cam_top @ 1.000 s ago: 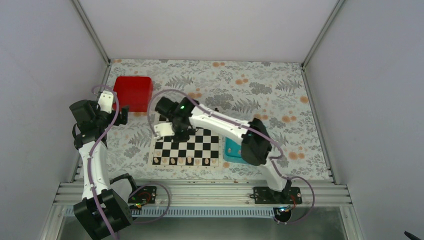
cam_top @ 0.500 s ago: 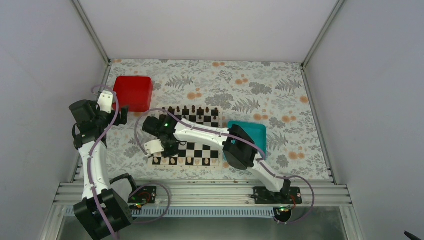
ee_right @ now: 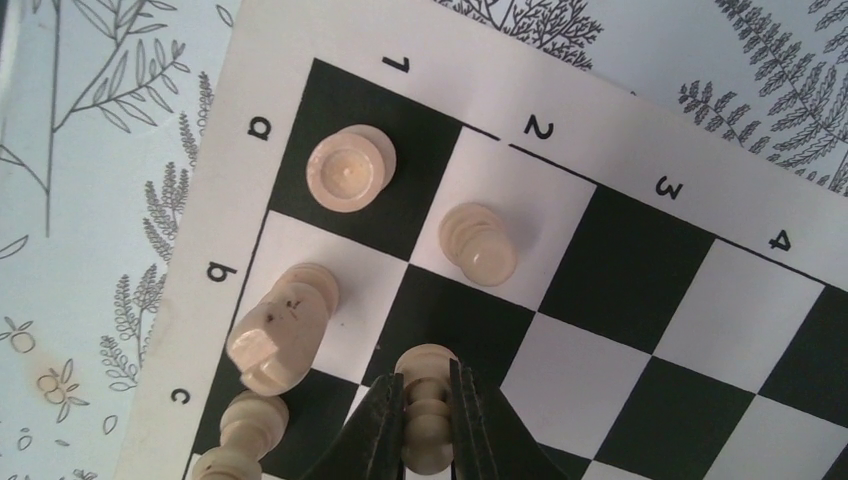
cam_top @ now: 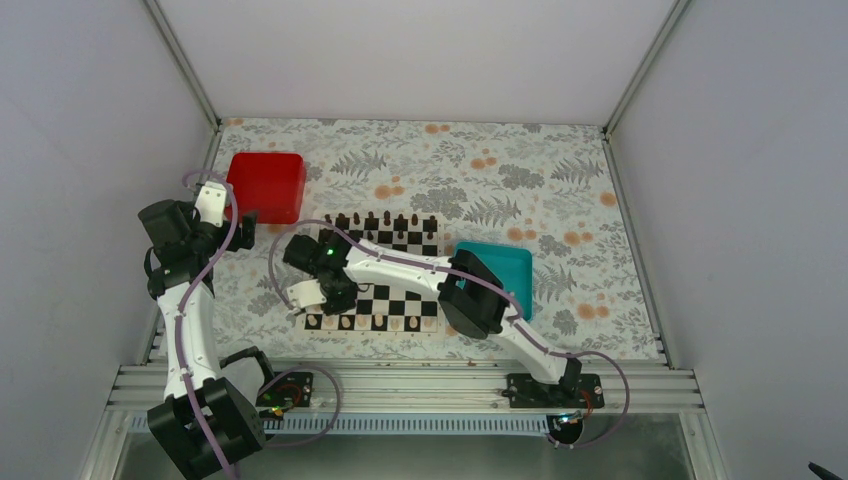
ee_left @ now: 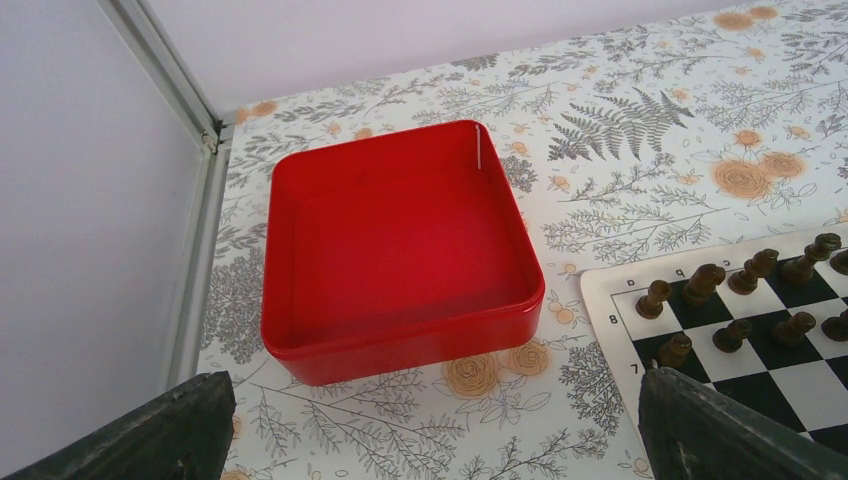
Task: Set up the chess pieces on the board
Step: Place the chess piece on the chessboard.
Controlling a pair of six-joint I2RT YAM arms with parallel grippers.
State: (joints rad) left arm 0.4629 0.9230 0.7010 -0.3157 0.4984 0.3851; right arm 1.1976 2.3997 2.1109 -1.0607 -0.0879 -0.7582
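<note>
The chessboard [cam_top: 392,283] lies mid-table, dark pieces [cam_top: 385,222] along its far edge and white pieces [cam_top: 378,323] along its near edge. My right gripper [cam_top: 322,293] hangs over the board's near-left corner, shut on a white pawn [ee_right: 428,400] above the black square beside b1. Its fingers [ee_right: 385,425] pinch the pawn's neck. Close by stand a white rook [ee_right: 350,167] on a1, a pawn [ee_right: 480,243] on a2, a knight [ee_right: 282,330] on b1 and a bishop [ee_right: 245,425]. My left gripper [ee_left: 430,440] is open and empty, near the red tray [ee_left: 400,250].
The red tray [cam_top: 265,186] sits off the board's far-left corner and looks empty inside. A teal tray [cam_top: 505,268] lies right of the board, partly behind my right arm. Dark pieces [ee_left: 700,290] fill the board corner in the left wrist view.
My right arm swung from the board's far-left part down to its near-left corner, uncovering the teal tray, and has since settled slightly. The left arm has stayed still.
</note>
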